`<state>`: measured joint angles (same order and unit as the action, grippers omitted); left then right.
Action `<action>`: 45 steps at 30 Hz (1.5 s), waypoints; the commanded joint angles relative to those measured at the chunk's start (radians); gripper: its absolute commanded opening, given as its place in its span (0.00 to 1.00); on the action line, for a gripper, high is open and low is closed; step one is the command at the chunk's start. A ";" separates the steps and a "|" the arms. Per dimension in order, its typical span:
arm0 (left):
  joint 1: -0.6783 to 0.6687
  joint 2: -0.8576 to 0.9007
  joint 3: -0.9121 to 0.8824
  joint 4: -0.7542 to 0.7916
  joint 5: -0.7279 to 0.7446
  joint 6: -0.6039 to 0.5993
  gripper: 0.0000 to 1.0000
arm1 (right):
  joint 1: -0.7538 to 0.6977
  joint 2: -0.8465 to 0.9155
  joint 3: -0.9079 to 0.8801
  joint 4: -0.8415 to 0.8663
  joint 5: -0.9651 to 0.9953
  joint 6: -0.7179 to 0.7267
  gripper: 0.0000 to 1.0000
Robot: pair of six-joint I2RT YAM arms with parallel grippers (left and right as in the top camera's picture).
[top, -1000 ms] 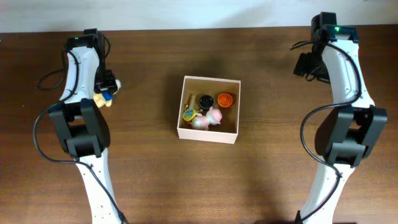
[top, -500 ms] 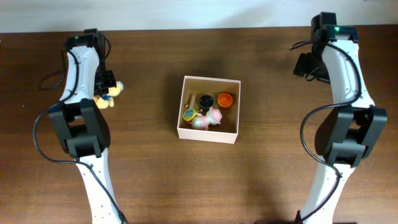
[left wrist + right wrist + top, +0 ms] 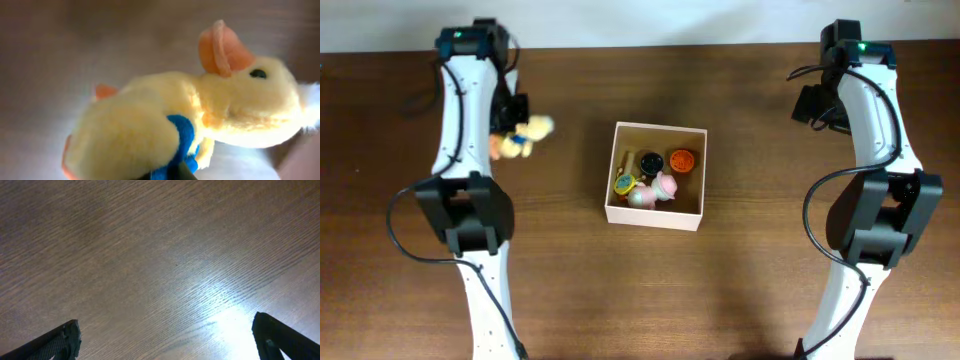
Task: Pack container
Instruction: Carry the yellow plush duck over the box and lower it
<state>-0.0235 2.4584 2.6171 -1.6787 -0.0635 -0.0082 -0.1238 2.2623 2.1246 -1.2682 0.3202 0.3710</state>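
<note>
yellow duck [image 3: 530, 134] in left pincer [image 3: 512, 130] has shifted nearer the container [image 3: 654, 217].

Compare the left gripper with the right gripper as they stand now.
Load: the left gripper is shut on a yellow plush duck; the right gripper holds nothing.
Jaws: the left gripper's are closed on the toy, the right gripper's are spread wide.
Below: the duck fills the left wrist view, while the right gripper has only bare table under it.
Shared: both are off to the sides of the container, neither over it.
</note>
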 commanded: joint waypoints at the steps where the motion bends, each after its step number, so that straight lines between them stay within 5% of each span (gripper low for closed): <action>1: -0.068 -0.109 0.089 -0.007 0.064 0.177 0.02 | -0.003 0.002 0.001 0.001 0.002 0.016 0.99; 11: -0.266 -0.193 0.122 -0.008 0.211 0.403 0.02 | -0.003 0.002 0.001 0.001 0.002 0.016 0.99; 32: -0.500 -0.017 0.112 -0.009 0.307 0.406 0.02 | -0.003 0.002 0.001 0.001 0.002 0.016 0.99; 45: -0.506 0.112 0.112 -0.009 0.127 0.163 0.02 | -0.003 0.002 0.001 0.001 0.002 0.016 0.99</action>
<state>-0.5320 2.5473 2.7266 -1.6844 0.1467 0.2390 -0.1238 2.2623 2.1246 -1.2682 0.3206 0.3710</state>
